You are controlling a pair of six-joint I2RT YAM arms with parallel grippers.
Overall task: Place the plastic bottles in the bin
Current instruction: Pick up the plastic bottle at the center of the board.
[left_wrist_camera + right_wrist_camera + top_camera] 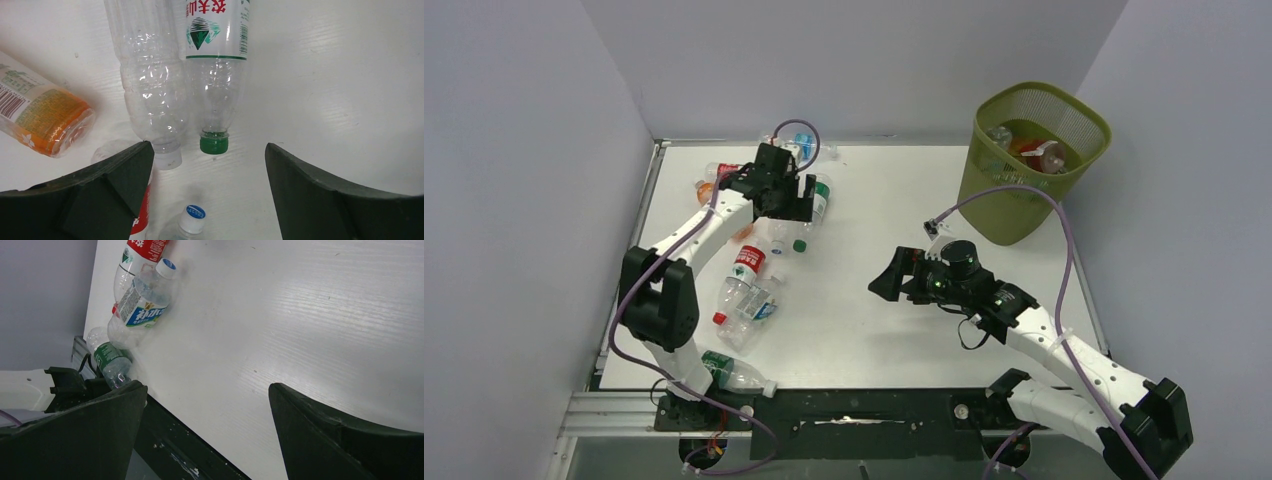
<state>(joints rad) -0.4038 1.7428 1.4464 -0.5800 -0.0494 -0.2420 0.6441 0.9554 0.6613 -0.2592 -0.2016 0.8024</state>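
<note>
- At the near edge of the table (894, 330), a green-labelled bottle (736, 372) lay beside the base of the left arm. It looked likely to roll off the edge if the arm brushed it.
- Just beyond, the right gripper (207, 390) hung over bare tabletop with its jaws spread wide and nothing between them.
- Level with it on the left, a small heap of bottles (746, 290) lay touching one another. Pulling one out could drag or scatter its neighbours.
- Farther back, the left gripper (207, 147) hovered low, wide open and empty, over the necks of a green-capped bottle (215, 75) and a clear bottle (150, 90) lying side by side and touching. Closing there could catch both, or pinch one cap so that the slick round body squirted free.
- An orange bottle (45, 120) lay apart to one side.
- Farthest off, at the right corner, the bin (984, 190) held at least a clear bottle (1000, 135) and a reddish-orange one (1039, 152), with room to spare. It stood well apart from the heap, so a loose grip could drop a bottle on the way, and a knock on its rim might tip it.
</note>
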